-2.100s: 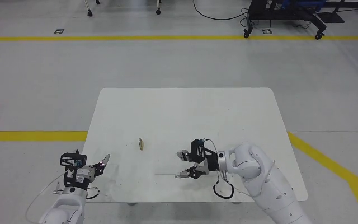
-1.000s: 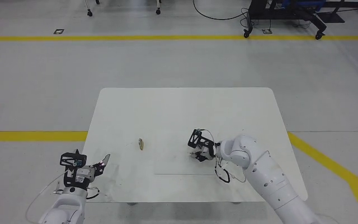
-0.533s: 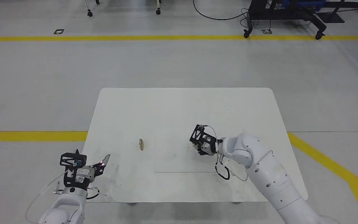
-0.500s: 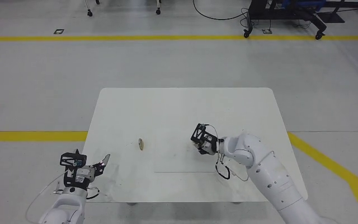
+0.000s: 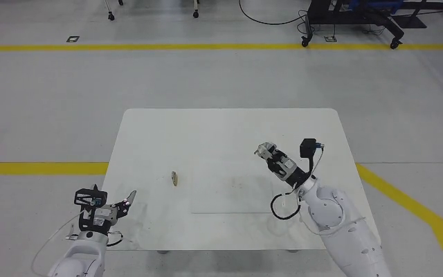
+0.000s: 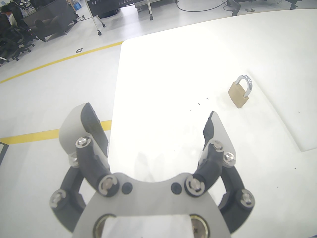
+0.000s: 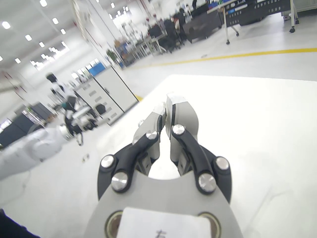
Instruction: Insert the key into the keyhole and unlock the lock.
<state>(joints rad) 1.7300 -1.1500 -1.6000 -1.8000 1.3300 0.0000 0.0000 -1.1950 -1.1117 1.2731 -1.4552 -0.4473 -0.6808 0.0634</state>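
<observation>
Brassy metal lock (image 6: pixel 238 97), shiny silvery shackle (image 6: pixel 250 83); smooth matt white table (image 6: pixel 173 58).

Top view downward, wrist views behind left hand (image 6: pixel 148 111), right hand (image 7: pixel 166 102), sharing table (image 5: pixel 208 138)

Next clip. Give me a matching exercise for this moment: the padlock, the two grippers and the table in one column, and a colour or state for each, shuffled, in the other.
Column one:
1. padlock
2. left gripper
3. right gripper
4. table

Column two:
A. pressed shut
B. white
C. brass body with a silver shackle
D. spread open

Pairs: 1-C, 2-D, 3-A, 4-B.
</observation>
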